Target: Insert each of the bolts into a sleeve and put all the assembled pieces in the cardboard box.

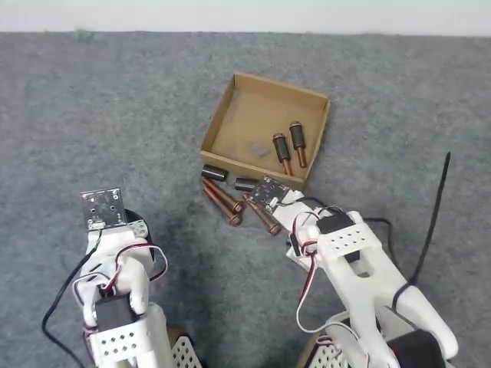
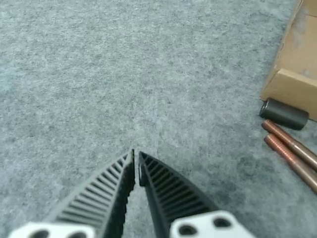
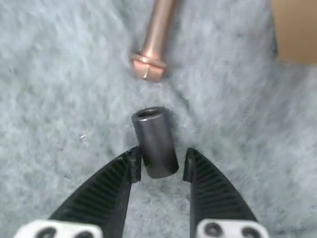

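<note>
Counted two sleeved copper bolts (image 1: 289,147) inside the brown cardboard box (image 1: 230,100), three bare bolts (image 1: 226,201) and three black tube sleeves (image 1: 214,173) outside, right gripper (image 3: 162,154) spread around one sleeve (image 3: 154,141), left gripper (image 2: 136,154) pressed together.

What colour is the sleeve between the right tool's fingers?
Short cylindrical sleeve: dark grey, clearest in the right wrist view.

Two arms side by side, one gripper closed and one parted.
The left arm (image 1: 115,264) sits back on its own side with the wrist tipped down. The left gripper (image 2: 136,154) has its ribbed fingers (image 2: 104,193) drawn together, tips all but touching. The right arm (image 1: 349,249) stretches farther forward and angles inward. The right gripper (image 3: 161,157) hangs low with its fingers (image 3: 106,191) spread apart, seemingly pointing steeply downward.
</note>
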Tool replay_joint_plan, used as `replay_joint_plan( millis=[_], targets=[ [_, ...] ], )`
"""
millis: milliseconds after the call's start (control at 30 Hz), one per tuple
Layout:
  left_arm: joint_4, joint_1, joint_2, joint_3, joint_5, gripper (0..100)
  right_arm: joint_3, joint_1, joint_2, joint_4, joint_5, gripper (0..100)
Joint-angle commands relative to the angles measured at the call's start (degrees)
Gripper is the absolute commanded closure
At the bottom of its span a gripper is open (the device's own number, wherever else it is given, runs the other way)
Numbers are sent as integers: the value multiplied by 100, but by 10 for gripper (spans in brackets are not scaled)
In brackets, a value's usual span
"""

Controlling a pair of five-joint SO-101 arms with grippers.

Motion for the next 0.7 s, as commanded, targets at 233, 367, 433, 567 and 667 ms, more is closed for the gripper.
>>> replay_joint_plan(
  millis=[233,367,433,567,667],
  targets=[
    [-132,-53,-88,-57,-44,988,-369,92,418,-84,88,910],
    [-114,-62,-88,-57,-44,988,-545,57,699,-13,88,910],
    [-26,-62,-88,-57,-44,988,-563,57,699,-13,88,910],
    [-18,-62,-88,-57,-44,988,-563,57,690,-13,70,874],
    [-9,-62,-88,-57,-44,988,-563,57,690,-13,88,876]
  ],
)
